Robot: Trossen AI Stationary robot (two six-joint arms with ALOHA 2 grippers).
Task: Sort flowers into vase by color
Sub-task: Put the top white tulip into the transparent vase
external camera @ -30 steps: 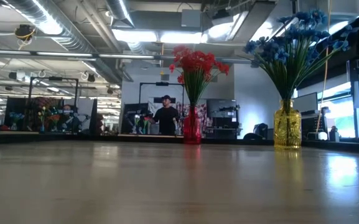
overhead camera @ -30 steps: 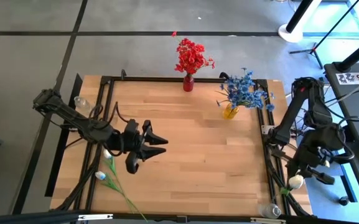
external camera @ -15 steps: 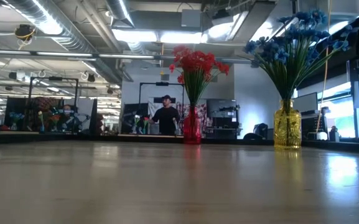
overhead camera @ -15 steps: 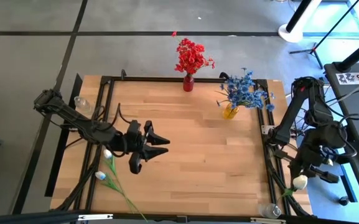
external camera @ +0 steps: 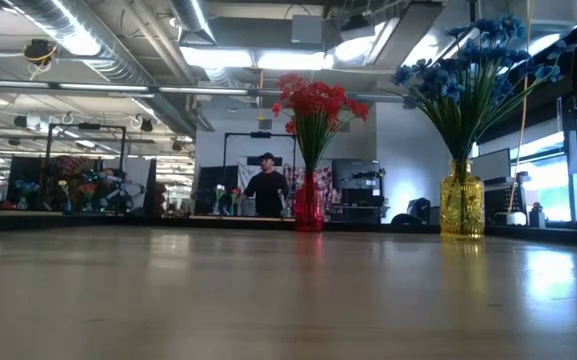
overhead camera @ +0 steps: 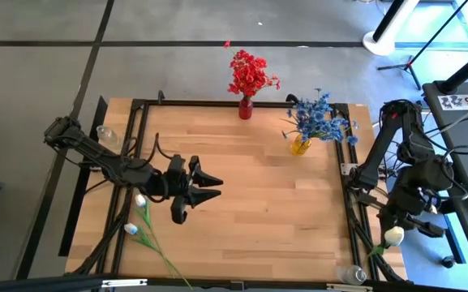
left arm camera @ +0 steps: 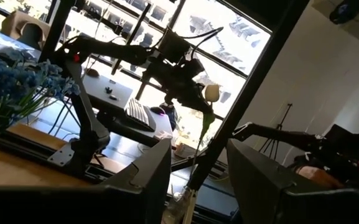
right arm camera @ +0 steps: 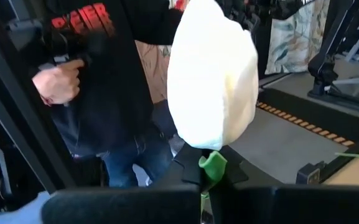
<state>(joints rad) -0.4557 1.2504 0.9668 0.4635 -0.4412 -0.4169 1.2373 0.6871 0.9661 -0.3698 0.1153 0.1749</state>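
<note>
Beyond the counter edge, my right end effector clamps a white flower just below its head; left end effector hovers open mid-counter. Seemingly no white vase shows, so misplacing it looks possible.

Red letters, partly cut off, reading roughly "RIER", stand on a person's black shirt.

Bright overhead strip lights, window glare — blurred foreground tabletop

overhead, table-level, two wrist cameras
</note>
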